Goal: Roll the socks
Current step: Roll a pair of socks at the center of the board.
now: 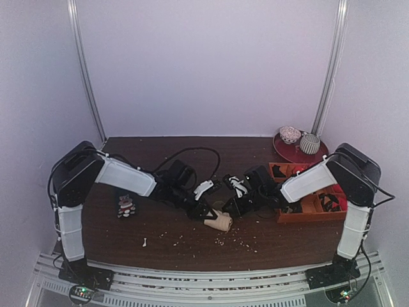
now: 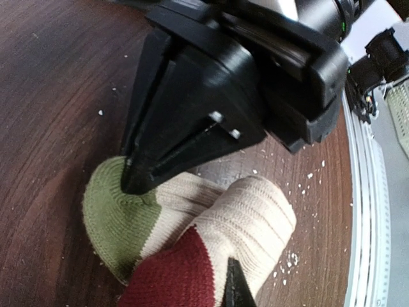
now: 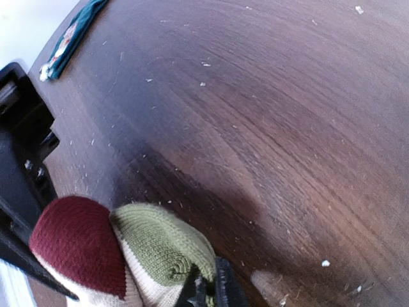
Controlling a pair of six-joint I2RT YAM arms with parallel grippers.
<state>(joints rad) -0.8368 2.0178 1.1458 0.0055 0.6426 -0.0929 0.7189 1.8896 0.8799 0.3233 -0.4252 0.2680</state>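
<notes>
The socks (image 1: 218, 221) are a short cream roll with a dark-red end and a green end, lying on the table's front middle. Both grippers meet at the roll. My left gripper (image 1: 208, 214) is at the roll's left side. In the left wrist view only one of its fingertips (image 2: 235, 288) shows, sunk into a fold of the cream knit (image 2: 255, 217) beside the dark red; the other is hidden. My right gripper (image 1: 232, 209) is shut on the green end (image 3: 153, 246), its fingertips (image 3: 220, 291) pinching the knit. It also shows in the left wrist view (image 2: 192, 115), tip on the green.
A small dark patterned sock (image 1: 126, 206) lies at the left, also in the right wrist view (image 3: 70, 35). A red plate (image 1: 289, 151) with two sock bundles and an orange tray (image 1: 313, 203) stand at the right. Lint specks lie on the wood.
</notes>
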